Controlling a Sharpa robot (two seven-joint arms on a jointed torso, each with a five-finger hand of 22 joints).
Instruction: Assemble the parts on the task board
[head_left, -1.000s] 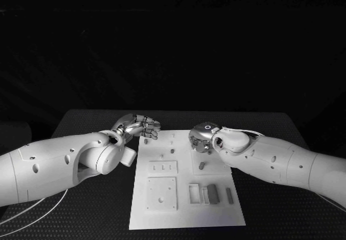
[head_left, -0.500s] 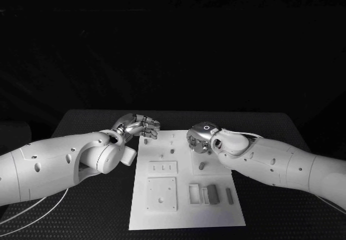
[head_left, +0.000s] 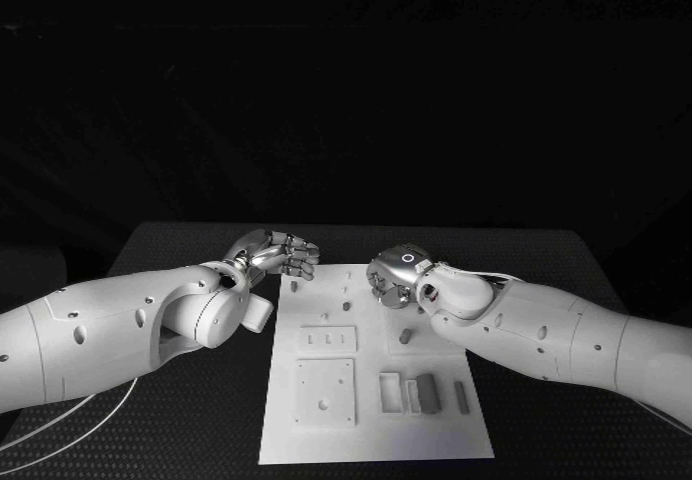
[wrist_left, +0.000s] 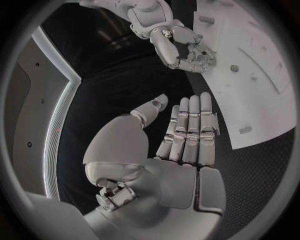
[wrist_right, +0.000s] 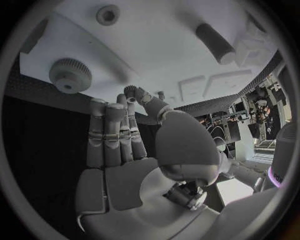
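Observation:
The white task board (head_left: 372, 425) lies in the middle of the table. My right hand (head_left: 395, 274) hovers over the board's far part and pinches a small grey gear (wrist_right: 130, 91) between thumb and a finger. Just beyond its fingertips a larger grey gear (wrist_right: 70, 75) sits on the board (wrist_right: 156, 55), near the edge. My left hand (head_left: 283, 254) hangs by the board's far left corner; its fingers (wrist_left: 190, 127) are stretched out side by side, thumb apart, with nothing in them. The right hand (wrist_left: 184, 45) also appears in the left wrist view, fingers curled above the board (wrist_left: 262, 80).
Short grey pegs (head_left: 346, 286) stand in the board's far half, one (head_left: 294, 285) close to my left hand. A dark cylinder (wrist_right: 214, 43) lies on the board. Two grey blocks (head_left: 424, 394) lie beside two empty white frames at the near right. Black table (head_left: 188, 430) surrounds the board.
My right hand has drifted a little to the left over the board's far part. The left hand has stayed where it was.

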